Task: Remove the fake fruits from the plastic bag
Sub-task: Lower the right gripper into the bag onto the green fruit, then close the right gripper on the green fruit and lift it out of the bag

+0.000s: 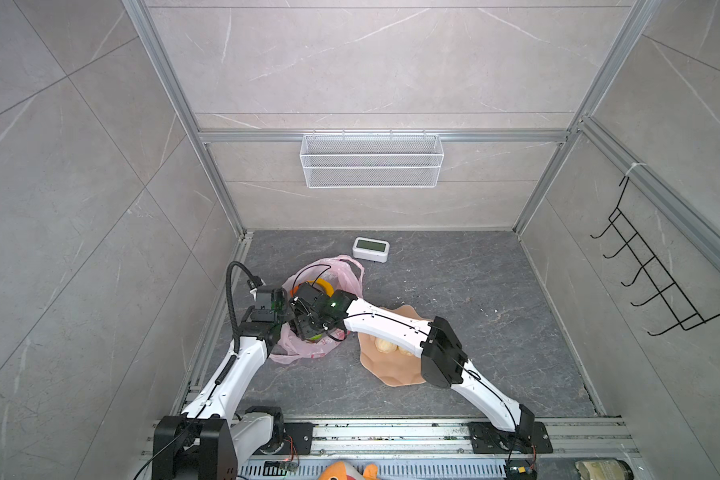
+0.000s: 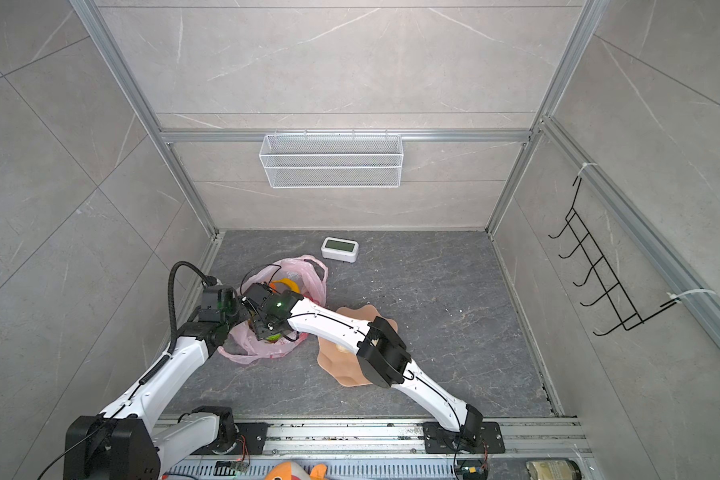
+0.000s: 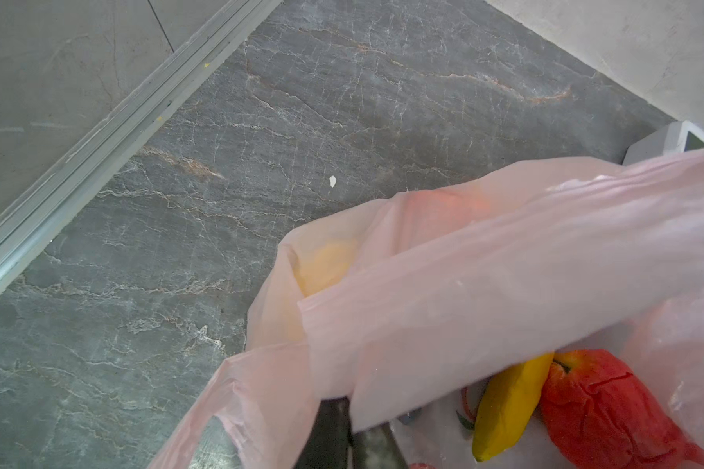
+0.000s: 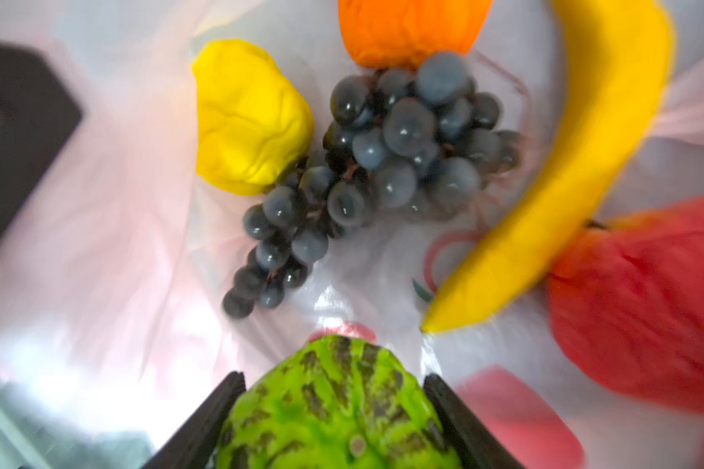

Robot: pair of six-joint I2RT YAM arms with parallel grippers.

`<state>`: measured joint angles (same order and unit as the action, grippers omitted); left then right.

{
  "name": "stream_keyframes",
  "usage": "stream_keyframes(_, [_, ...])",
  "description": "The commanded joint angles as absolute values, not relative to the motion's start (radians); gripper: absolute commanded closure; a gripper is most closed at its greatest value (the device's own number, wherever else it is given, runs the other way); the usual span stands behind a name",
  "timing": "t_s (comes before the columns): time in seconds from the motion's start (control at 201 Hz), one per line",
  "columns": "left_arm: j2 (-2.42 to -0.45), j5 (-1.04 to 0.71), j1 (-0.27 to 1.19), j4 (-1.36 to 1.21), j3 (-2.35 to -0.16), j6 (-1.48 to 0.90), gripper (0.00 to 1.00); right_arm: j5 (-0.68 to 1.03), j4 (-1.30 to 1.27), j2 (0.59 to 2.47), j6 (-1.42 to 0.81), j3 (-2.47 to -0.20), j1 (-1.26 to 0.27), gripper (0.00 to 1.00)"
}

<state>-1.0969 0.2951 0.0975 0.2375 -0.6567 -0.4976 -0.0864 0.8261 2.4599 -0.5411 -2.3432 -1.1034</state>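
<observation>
Left wrist view: left pincer point(image 3: 348, 406) pressed together on a fold of the plastic bag point(image 3: 464, 284) at its mouth, propping the film up; banana point(image 3: 509, 406) and apple point(image 3: 602, 406) bare beneath the raised edge. In both top views: bag slumped on the tabletop point(image 1: 474, 291) toward the left rail, right forearm point(image 1: 387, 324) stretched across the middle into its mouth, peach scalloped bowl point(image 1: 387, 370) just beside the bag, two beige lumps point(image 1: 385, 345) lying in it, half hidden under that forearm. Right wrist view: right pincer point(image 4: 334, 379) closed against both flanks of the green bumpy fruit point(image 4: 342, 418), low in the bag; beyond, loose on the film, lemon point(image 4: 248, 117), grape bunch point(image 4: 383, 162) and orange point(image 4: 407, 28). Handling, as a judgement: fruits hollow, light and glossy, some shells visibly creased, so prone to crush or squirt out under a hard squeeze; best taken across the widest part, banana at mid-length, grapes around the thick end of the bunch. Film thin, limp, clingy, easily dragged along with a rising fruit; best pinched at rim or handle loop.
</observation>
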Motion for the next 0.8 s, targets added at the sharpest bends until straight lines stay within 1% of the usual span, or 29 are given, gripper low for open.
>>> stream_keyframes(0.0, [-1.090,0.322,0.098,0.230,-0.650,-0.482,1.00,-0.093,0.801,2.350,-0.520,-2.278,-1.093,0.32])
stream_keyframes(0.398, [-1.099,0.328,0.098,0.230,-0.649,-0.477,1.00,-0.083,0.816,2.020,-0.437,-1.896,-1.047,0.32])
stream_keyframes(0.637, [-1.111,0.324,0.098,0.227,-0.651,-0.477,1.00,-0.107,0.932,1.828,-0.402,-1.666,-1.019,0.32])
stream_keyframes(0.792, [-1.113,0.320,0.098,0.226,-0.650,-0.477,1.00,-0.109,1.047,1.769,-0.396,-1.576,-1.019,0.32])
